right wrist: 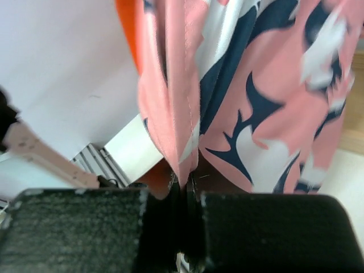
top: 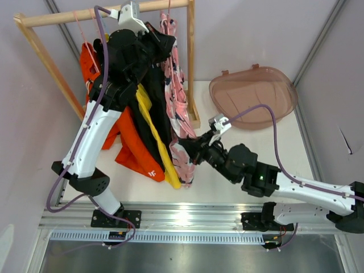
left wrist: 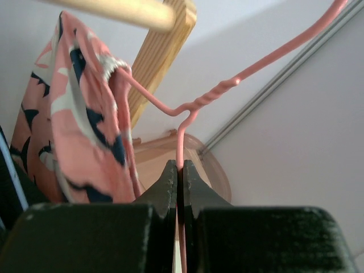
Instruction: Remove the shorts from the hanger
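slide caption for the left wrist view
Left gripper shut on the pink hanger, floral shorts hanging beside it below the wooden rail.

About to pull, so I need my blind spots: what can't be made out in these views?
Left wrist view: the pink hanger hook runs off the top-right edge; below the left gripper its wire is hidden.
Right wrist view: the right gripper hides how much floral shorts hem it pinches.
Top view: black shorts merge with the black left arm.
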Tool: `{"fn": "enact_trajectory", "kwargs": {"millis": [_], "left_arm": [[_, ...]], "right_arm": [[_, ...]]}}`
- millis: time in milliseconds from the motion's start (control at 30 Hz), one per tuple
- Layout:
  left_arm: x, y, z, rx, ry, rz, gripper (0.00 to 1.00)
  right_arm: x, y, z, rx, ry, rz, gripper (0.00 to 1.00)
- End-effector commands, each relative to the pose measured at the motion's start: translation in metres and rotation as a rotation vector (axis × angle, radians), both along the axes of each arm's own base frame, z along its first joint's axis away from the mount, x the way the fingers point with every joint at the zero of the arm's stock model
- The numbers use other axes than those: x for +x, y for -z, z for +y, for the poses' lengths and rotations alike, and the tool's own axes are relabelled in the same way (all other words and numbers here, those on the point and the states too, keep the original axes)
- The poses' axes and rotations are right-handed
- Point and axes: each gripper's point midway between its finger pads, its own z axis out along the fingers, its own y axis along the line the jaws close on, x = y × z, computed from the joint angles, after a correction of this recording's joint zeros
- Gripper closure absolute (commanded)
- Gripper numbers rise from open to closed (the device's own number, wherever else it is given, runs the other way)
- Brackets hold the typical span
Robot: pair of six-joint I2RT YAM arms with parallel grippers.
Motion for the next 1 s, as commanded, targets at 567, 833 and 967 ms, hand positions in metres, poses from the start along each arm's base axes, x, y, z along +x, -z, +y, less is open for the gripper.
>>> {"fn": "enact_trajectory", "kwargs": {"millis": [567, 833, 967], "left_arm": [[-0.094, -0.028, 0.004, -0.17, 0.306, -0.029, 1.0], [-0.171, 0.07, 0.011, -0.138, 0.433, 0.174, 1.0], [-0.198, 0.095, 0.029, -0.083, 0.422, 0.149, 1.0]], "right_arm": [[0.102, -0.016, -0.03, -0.065, 0.289, -0.053, 1.0], [0.165, -0.125, -0.077, -0.002, 0.437, -0.242, 1.0], [0.182, -0.179, -0.127, 0.073, 0.563, -0.329, 1.0]]}}
